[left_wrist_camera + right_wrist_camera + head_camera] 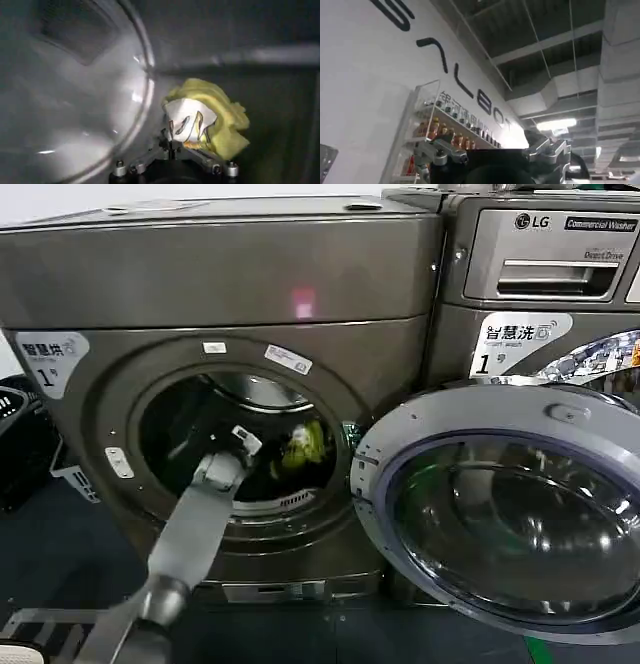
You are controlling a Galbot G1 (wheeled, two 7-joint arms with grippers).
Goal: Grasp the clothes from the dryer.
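The left arm reaches up and into the round hole of the dryer (215, 284). Its left hand (172, 145) is closed on the one yellow-green piece of clothes (210, 120) inside the drum. The door (505, 509) hangs open.

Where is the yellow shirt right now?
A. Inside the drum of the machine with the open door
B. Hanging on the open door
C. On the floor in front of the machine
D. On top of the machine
A. The yellow clothes lie inside the drum of the dryer, past its open door, and the left gripper reaches in through the round opening towards them.
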